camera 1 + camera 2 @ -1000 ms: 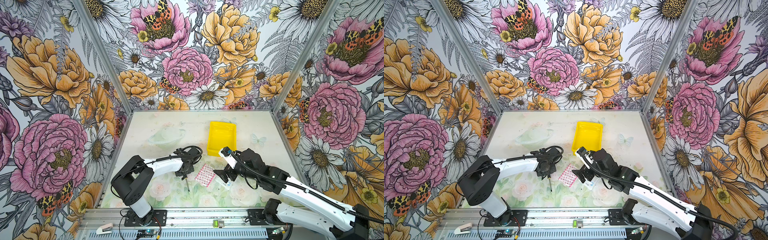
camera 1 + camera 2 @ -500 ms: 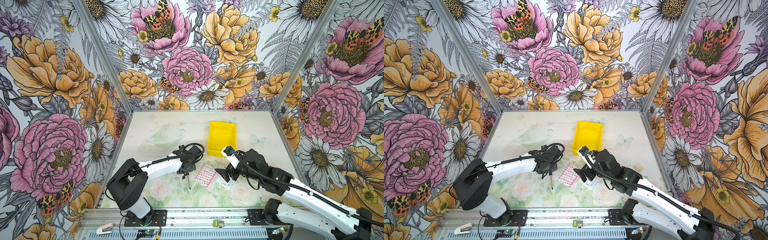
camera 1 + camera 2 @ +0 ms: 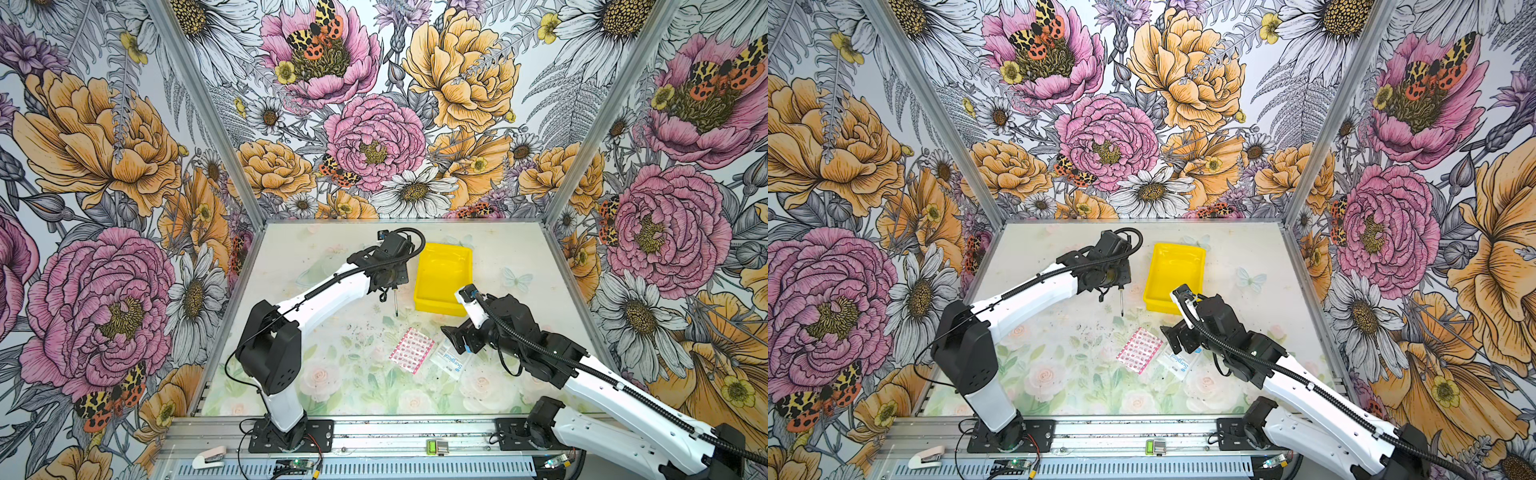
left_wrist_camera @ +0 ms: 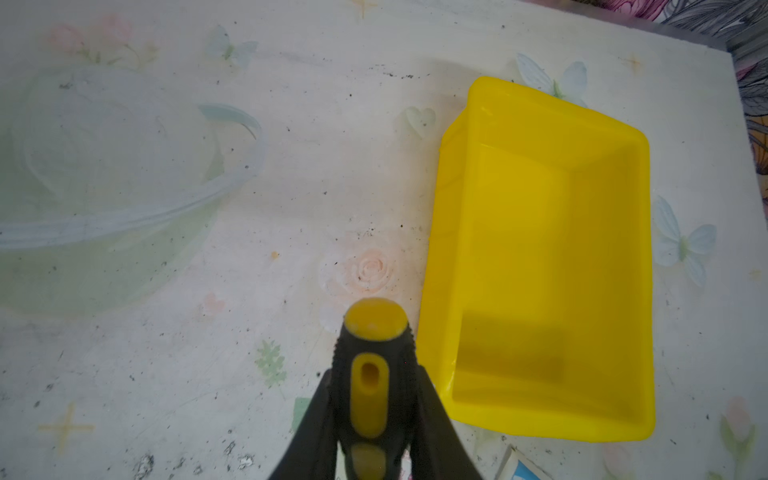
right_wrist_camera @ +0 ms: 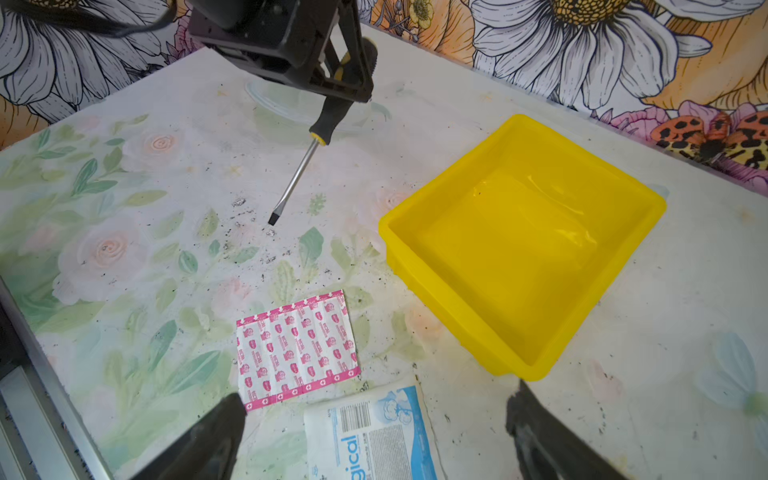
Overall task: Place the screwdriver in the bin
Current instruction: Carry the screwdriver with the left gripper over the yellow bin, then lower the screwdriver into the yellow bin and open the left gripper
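The screwdriver has a black-and-yellow handle and a thin shaft that slopes down toward the table. My left gripper is shut on the handle and holds it off the table. It hangs just left of the yellow bin, which is empty. My right gripper stands open low over the table, in front of the bin, with nothing between its fingers.
A pink plaster sheet and a white-and-blue surgical packet lie flat before the bin, under the right gripper. Flowered walls close in the table on three sides. The right arm's wrist overlaps the bin's near corner.
My left arm has carried the screwdriver away from the front of the table, back and right, to beside the bin. The right gripper has shifted only slightly.
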